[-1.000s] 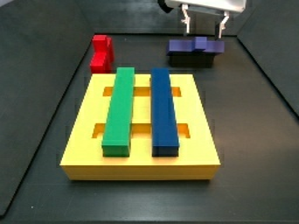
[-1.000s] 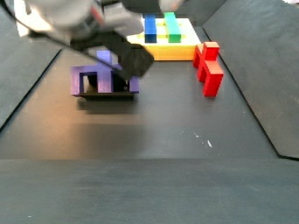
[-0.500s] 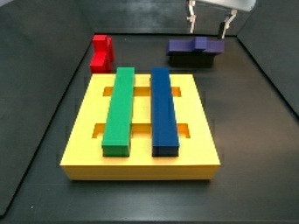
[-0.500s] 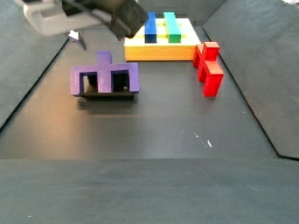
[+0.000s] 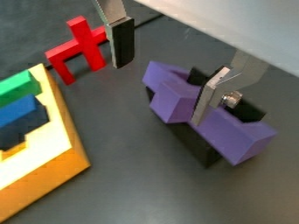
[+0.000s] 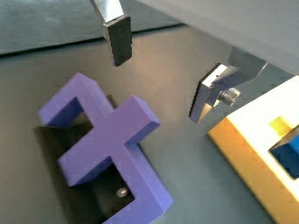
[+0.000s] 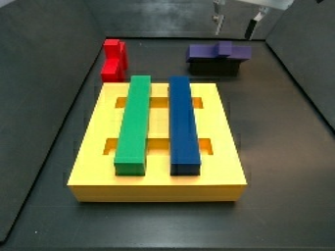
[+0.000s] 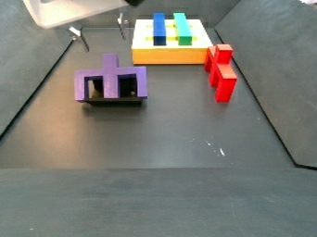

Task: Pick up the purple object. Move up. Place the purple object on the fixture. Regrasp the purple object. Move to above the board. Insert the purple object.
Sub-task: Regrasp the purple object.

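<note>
I read the placing step as done: the purple object [image 8: 113,82] sits on the fixture [image 8: 113,101], stub upward, with nothing gripping it. My gripper [image 5: 173,63] hangs above the fixture with its fingers [image 6: 115,38] spread wide and empty, clear of the purple object in both wrist views. From the fixture, the board [image 7: 160,176] lies well apart, carrying a green bar [image 7: 132,123] and a blue bar [image 7: 182,123]; a red block [image 8: 221,72] stands off to one side. I judge the regrasp, the carry above the board and the insertion all remain.
</note>
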Available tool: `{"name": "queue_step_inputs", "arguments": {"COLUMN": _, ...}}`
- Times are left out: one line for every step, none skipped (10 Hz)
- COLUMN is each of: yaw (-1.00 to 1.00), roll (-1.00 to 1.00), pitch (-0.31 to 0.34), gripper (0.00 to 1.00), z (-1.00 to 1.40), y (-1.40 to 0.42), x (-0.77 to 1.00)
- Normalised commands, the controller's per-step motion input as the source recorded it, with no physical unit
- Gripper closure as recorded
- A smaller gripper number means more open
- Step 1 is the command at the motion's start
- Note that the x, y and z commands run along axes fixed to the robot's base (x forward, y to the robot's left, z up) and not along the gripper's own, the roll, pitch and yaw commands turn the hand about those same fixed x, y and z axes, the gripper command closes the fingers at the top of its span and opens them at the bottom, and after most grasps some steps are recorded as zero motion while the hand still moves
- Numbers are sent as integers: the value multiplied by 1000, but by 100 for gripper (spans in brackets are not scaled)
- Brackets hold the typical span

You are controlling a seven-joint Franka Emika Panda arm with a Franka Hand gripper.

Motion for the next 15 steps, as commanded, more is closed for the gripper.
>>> {"name": "queue_step_inputs", "arguments": {"yaw": 0, "roll": 834, "pitch": 214, "gripper": 0, "z": 146, "y": 131, "x": 134}}
{"name": "queue_step_inputs", "arguments": {"yaw": 0, "roll": 806, "pitch": 206, "gripper": 0, "z": 169, "y": 106, "x": 106}}
{"name": "queue_step_inputs", "arguments": {"yaw": 0, "roll": 831, "pitch": 211, "gripper": 0, "z": 151, "y": 86, "x": 103}}
{"name": "queue_step_inputs", "arguments": {"yaw": 0, "roll": 854, "pitch": 217, "gripper": 0, "z": 151, "y": 43, "x": 109}}
{"name": "queue_step_inputs", "arguments": {"yaw": 49, "roll": 880, "pitch": 280, "gripper": 0, "z": 231, "y": -97, "x": 220}}
{"name": "queue_step_inputs", "arguments": {"yaw": 114, "roll": 1000, "pitch": 260, "gripper": 0, "z": 209, "y": -206, "x": 200}}
{"name": "queue_step_inputs", "arguments": {"yaw": 114, "roll": 1000, "pitch": 229, "gripper": 0, "z": 203, "y": -317, "x": 143}}
{"name": "queue_step_inputs", "arguments": {"yaw": 126, "roll": 1000, "pitch": 189, "gripper": 0, "z": 143, "y": -357, "x": 91}}
{"name": "queue_step_inputs", "arguments": {"yaw": 103, "roll": 1000, "pitch": 166, "gripper": 0, "z": 29, "y": -357, "x": 66}}
{"name": "queue_step_inputs", "arguments": {"yaw": 69, "roll": 1000, "pitch": 146, "gripper": 0, "z": 0, "y": -229, "x": 134}}
{"name": "queue_step_inputs", "arguments": {"yaw": 0, "roll": 886, "pitch": 54, "gripper": 0, "z": -137, "y": 0, "x": 83}}
{"name": "queue_step_inputs", "arguments": {"yaw": 0, "roll": 843, "pitch": 91, "gripper": 0, "z": -83, "y": 206, "x": 40}}
{"name": "queue_step_inputs", "arguments": {"yaw": 0, "roll": 706, "pitch": 94, "gripper": 0, "z": -69, "y": 314, "x": 20}}
{"name": "queue_step_inputs", "arguments": {"yaw": -63, "roll": 651, "pitch": 154, "gripper": 0, "z": -94, "y": 189, "x": 174}}
{"name": "queue_step_inputs", "arguments": {"yaw": -180, "roll": 794, "pitch": 257, "gripper": 0, "z": -263, "y": -200, "x": 363}}
